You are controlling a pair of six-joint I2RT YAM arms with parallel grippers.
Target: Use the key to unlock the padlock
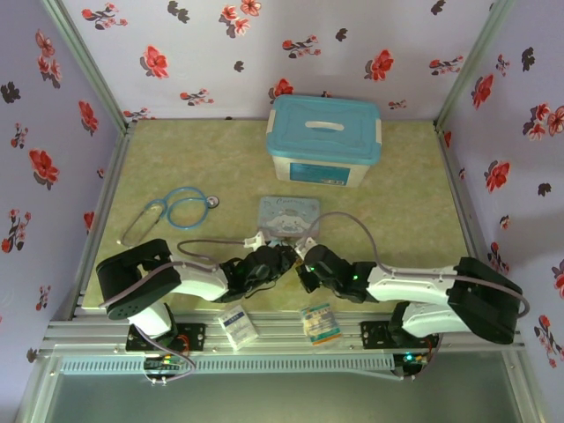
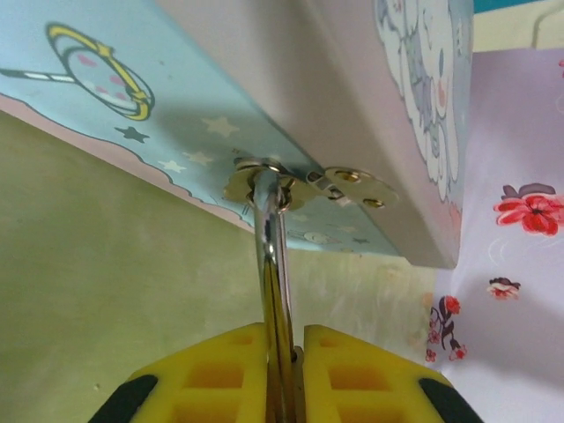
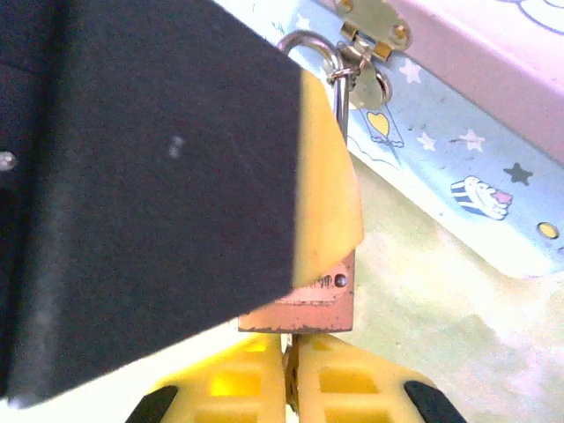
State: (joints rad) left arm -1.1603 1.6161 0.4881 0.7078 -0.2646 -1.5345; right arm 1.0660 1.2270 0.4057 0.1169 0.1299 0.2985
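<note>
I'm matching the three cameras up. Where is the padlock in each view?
Top external: too small to make out, by the tin's near edge.
Left wrist: padlock shackle at centre, running from the hasp down to the bottom edge.
Right wrist: brass body lower centre, shackle top centre.
Shared landmark: the pale-blue cartoon tin.

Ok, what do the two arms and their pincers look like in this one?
The left arm and right arm have white shells between black joints, each trailing a grey cable; green lights dot the right one. The left pincer and right pincer have yellow, grid-moulded pads on black fingers.
</note>
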